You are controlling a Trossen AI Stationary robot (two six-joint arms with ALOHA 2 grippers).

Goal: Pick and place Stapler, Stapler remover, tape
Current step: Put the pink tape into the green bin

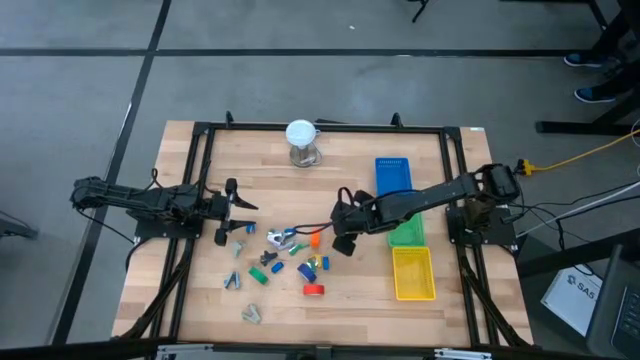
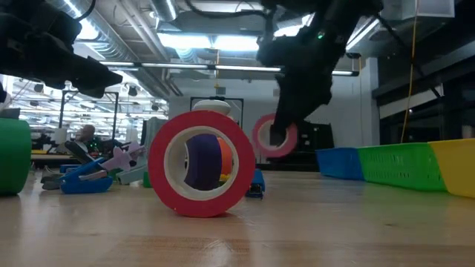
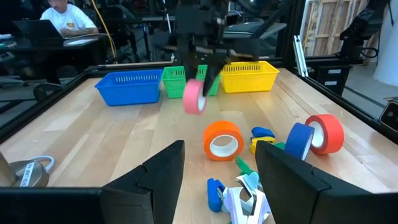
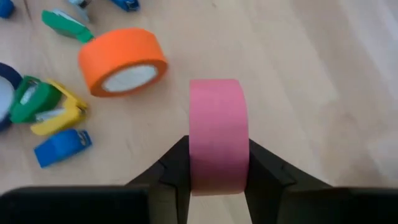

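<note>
Table (image 1: pixel 340 305): pale wood planks, smooth, faint satin sheen. Pink tape (image 4: pixel 216 134): matt, smooth outer face. Orange tape (image 4: pixel 122 57): matt, white inner core. 3 baskets (image 3: pixel 130 87): slotted glossy plastic. Right gripper (image 4: pixel 216 163) fingers: dark matt plastic.

Two dark, slender jointed arms trail black cables, each ending in blocky black fingers (image 4: pixel 264 171).

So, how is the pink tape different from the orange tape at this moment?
The pink tape is clamped between the fingers of the right end effector and held off the table; the orange tape rests on the wood, untouched. The pink tape stands on edge in the grip, while the orange tape stands on edge on the table, its white core showing. Pink sits apart from the clutter; orange lies beside small staplers. Both are rolls of similar build.
</note>
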